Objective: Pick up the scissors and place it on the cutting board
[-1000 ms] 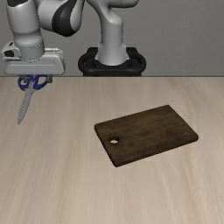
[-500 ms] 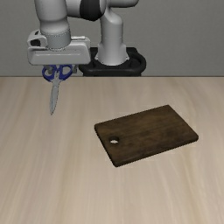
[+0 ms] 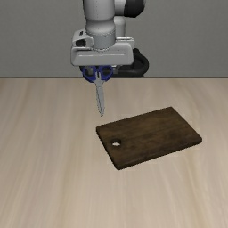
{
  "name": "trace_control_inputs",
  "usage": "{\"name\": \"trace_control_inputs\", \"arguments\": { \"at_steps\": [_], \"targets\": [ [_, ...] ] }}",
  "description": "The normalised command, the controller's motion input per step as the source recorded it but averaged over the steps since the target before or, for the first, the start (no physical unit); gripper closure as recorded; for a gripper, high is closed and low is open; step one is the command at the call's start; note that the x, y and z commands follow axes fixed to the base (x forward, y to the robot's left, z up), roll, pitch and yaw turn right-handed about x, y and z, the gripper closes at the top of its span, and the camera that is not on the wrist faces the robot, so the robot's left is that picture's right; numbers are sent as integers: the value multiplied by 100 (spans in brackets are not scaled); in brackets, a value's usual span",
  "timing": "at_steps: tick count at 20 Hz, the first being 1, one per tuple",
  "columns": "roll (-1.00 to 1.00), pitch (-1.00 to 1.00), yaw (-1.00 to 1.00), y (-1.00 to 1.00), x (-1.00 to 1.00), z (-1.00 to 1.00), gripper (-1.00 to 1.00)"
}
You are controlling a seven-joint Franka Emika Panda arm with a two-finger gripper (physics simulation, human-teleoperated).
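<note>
**Now the scissors hang over the table, close to the board**

Here we see a big wooden table (image 3: pixel 44 169). It has lots of bare room at the exterior view's left and along the front. The far edge of the table runs behind the arm, and the arm's black base (image 3: pixel 135 64) stands there.

The dark cutting board (image 3: pixel 156 134) lies flat on the table, turned a little. There is open room all around its edges. Nothing lies on top of it. A small round hole (image 3: pixel 115 142) sits near its corner on the exterior view's left.

The gripper (image 3: pixel 97 77) hangs above the table and points down. Its fingers are closed on the scissors (image 3: pixel 101 96), one from each side, at the blue handles (image 3: pixel 92 76).

The scissors are up in the air, not on the table. Their long side stands almost straight up and down. The handles are at the top, between the fingers, and the thin blades stick out below them. The tip points down, near the board's far edge on the exterior view's left. We cannot tell how high the tip is.
</note>
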Motion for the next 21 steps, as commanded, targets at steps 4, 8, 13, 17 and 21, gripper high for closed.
{"name": "trace_control_inputs", "arguments": {
  "at_steps": [4,8,13,17,21],
  "targets": [
    [0,0,0,100,0,0,100],
    [0,0,0,100,0,0,100],
    [0,0,0,0,0,0,-100],
    [0,0,0,0,0,0,-100],
    [0,0,0,0,0,0,-100]
  ]
}}
